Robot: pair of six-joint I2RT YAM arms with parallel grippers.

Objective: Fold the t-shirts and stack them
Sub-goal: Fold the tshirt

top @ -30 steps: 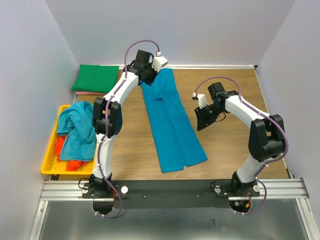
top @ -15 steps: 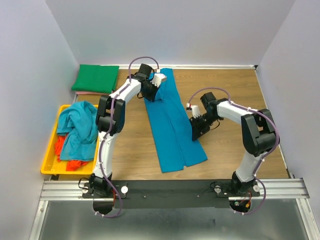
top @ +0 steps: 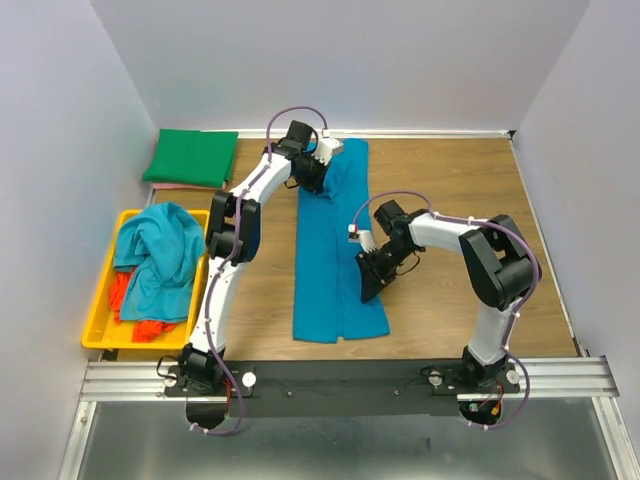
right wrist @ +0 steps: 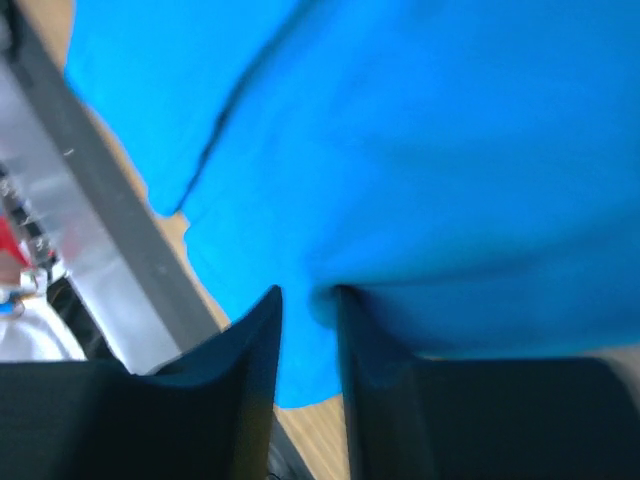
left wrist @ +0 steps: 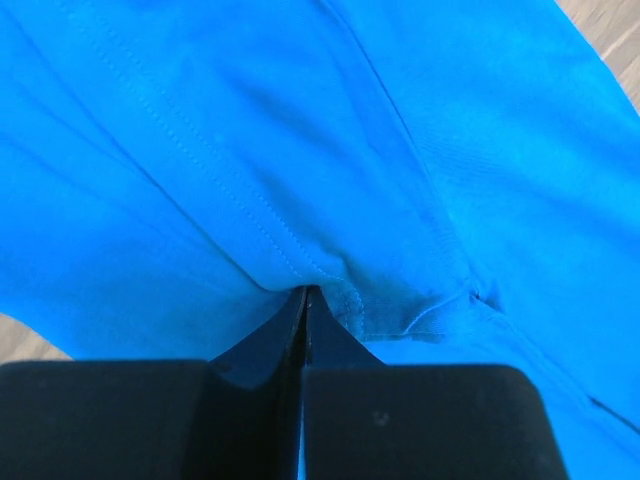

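Our left tool (left wrist: 305, 296) is shut on the far end of the teal shirt (top: 325, 270), which lies lengthwise along the middle of the counter (top: 450, 180). Our right tool (right wrist: 308, 296) is at its right edge, jaws slightly open. We see a green shirt (top: 190, 157) folded at the far-left corner.
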